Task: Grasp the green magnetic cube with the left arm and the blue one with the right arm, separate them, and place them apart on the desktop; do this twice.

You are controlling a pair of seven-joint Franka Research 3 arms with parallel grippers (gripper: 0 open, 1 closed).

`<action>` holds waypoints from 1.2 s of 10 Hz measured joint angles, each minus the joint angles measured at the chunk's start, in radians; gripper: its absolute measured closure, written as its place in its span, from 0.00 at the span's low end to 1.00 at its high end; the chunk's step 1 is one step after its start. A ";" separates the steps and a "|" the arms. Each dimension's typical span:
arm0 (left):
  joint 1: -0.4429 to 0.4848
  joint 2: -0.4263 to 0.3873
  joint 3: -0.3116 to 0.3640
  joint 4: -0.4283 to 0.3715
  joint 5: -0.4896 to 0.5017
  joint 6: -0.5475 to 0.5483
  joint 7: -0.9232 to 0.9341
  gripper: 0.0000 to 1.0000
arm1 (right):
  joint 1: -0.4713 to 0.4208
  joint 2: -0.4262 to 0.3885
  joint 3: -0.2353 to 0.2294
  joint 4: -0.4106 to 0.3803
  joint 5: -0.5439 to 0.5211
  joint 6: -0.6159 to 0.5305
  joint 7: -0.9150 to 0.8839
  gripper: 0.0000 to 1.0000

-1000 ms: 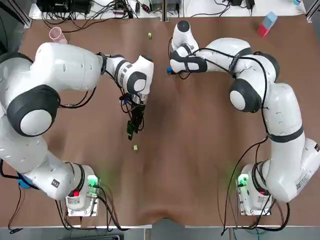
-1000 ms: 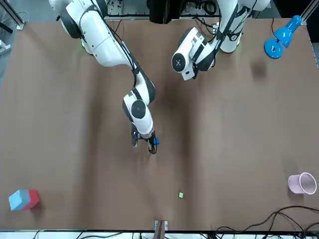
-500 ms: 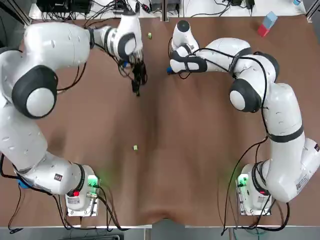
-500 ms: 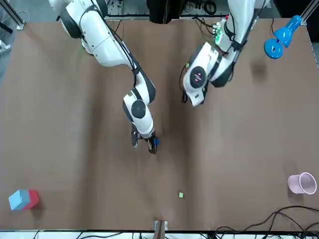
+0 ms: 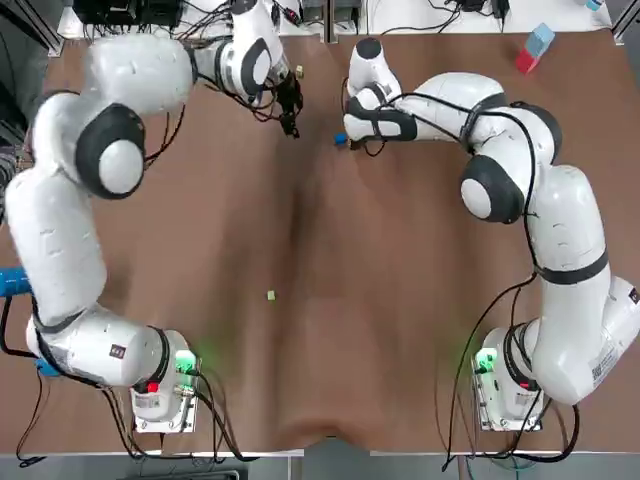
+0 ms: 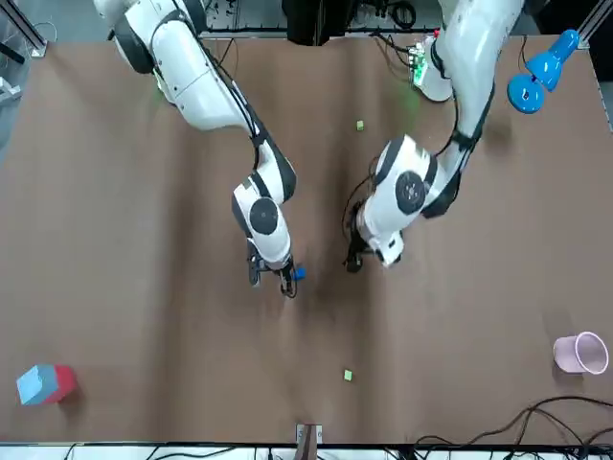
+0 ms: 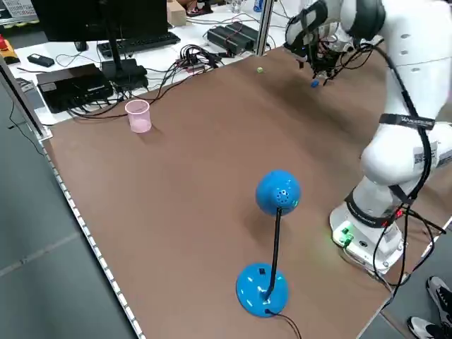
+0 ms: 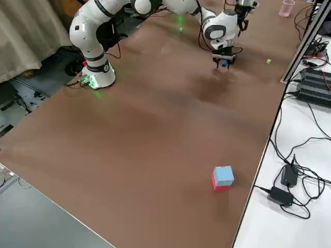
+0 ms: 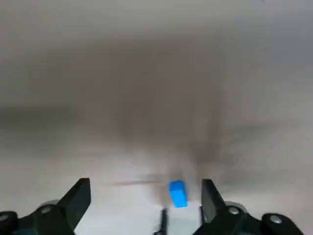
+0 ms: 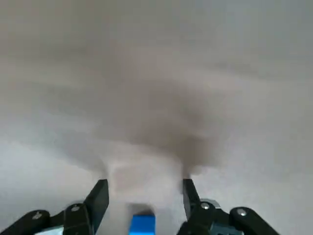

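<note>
2 hands spread wide, 1 blue cube not pinched

Both arms reach to the far middle of the table (image 5: 380,300). The right hand (image 10: 144,182) hangs low with its fingers well apart, wider than the blue cube (image 6: 298,274). In the right wrist view the cube shows in the gap between them. I see neither finger pressing on it, and I cannot tell whether it rests on the table. The left hand (image 9: 145,183) is just to its left, spread wide, holding nothing and facing that cube.

No green cube is joined to the blue one. The far green cube (image 5: 299,70) lies alone by the far edge. The near green cube (image 5: 270,295) lies alone toward the bases, well apart from both hands.

The cubes look tiny, rigid and smooth-faced, so probably very light and quick to skate or tip under a glancing finger. As magnets they would likely snap together when close, and perhaps cling to a finger. A joined pair should part more easily by sliding or twisting than by a straight pull. The best hold is on 2 opposite flat faces, centred and square, never on corners.

No writing is readable on the cubes, the pink cup (image 7: 138,115) or the red and blue block (image 8: 222,178). A lettered band on the left arm (image 7: 406,121) is too small to read
</note>
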 joint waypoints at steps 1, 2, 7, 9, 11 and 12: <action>-0.034 0.079 0.015 0.087 0.002 0.031 -0.035 0.00 | -0.004 -0.007 -0.006 0.000 0.000 -0.012 -0.026 0.30; -0.097 0.144 0.058 0.155 0.004 0.071 -0.078 0.00 | -0.009 -0.014 -0.010 -0.001 0.000 -0.020 -0.048 0.30; -0.312 0.277 0.196 0.211 0.002 0.247 -0.211 0.02 | -0.017 -0.017 -0.013 -0.004 0.000 -0.024 -0.069 0.30; -0.317 0.278 0.196 0.215 0.002 0.248 -0.212 0.07 | -0.017 -0.017 -0.012 -0.004 0.000 -0.024 -0.070 0.30; -0.324 0.284 0.196 0.215 0.002 0.250 -0.212 0.10 | -0.017 -0.017 -0.012 -0.004 0.000 -0.024 -0.071 0.30; -0.332 0.290 0.197 0.215 0.002 0.253 -0.216 0.14 | -0.017 -0.017 -0.011 -0.004 0.000 -0.023 -0.071 0.30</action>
